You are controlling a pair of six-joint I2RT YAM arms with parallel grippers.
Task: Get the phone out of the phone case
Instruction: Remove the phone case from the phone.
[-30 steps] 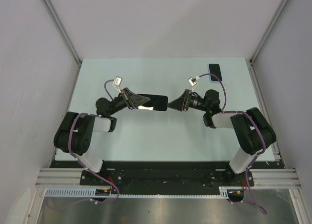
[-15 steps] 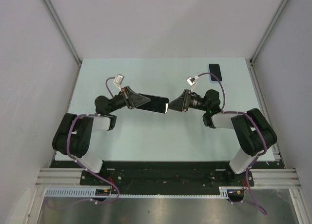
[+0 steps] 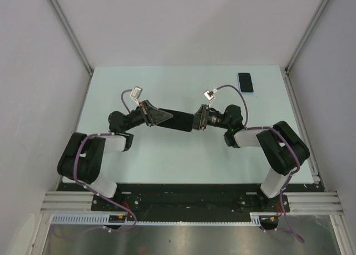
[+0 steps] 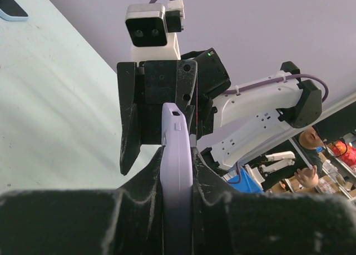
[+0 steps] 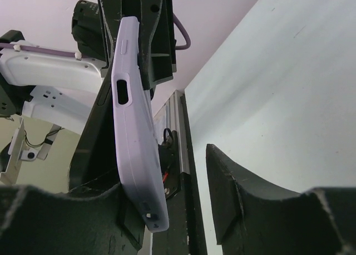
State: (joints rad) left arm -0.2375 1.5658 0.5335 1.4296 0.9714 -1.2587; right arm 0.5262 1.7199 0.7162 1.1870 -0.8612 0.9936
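In the left wrist view the left gripper fills the bottom of the frame. Its 2 fingers are pressed tight on the flat faces of the lavender phone case, which is seen edge-on and runs straight up the middle of the frame, away from the lens. The case's far end, marked by a small notch, reaches in between the jaws of the right gripper at the centre of the frame. The top view shows the case's long axis lying left to right across the middle of the frame, the right end a little lower. It is held in the air over the pale green table with a dark face turned upward; whether a phone sits inside cannot be told. In the right wrist view the case stands from bottom centre toward the upper left, with its narrow edge and an oval cutout facing the lens. There it lies close against the finger at the lower left of the frame, while the other finger stands clear, so those jaws are parted around the case's end without clamping it. Farther off, at the upper right of the top view, a dark slab with a pale blue rim lies flat on the table, well apart from both grippers.
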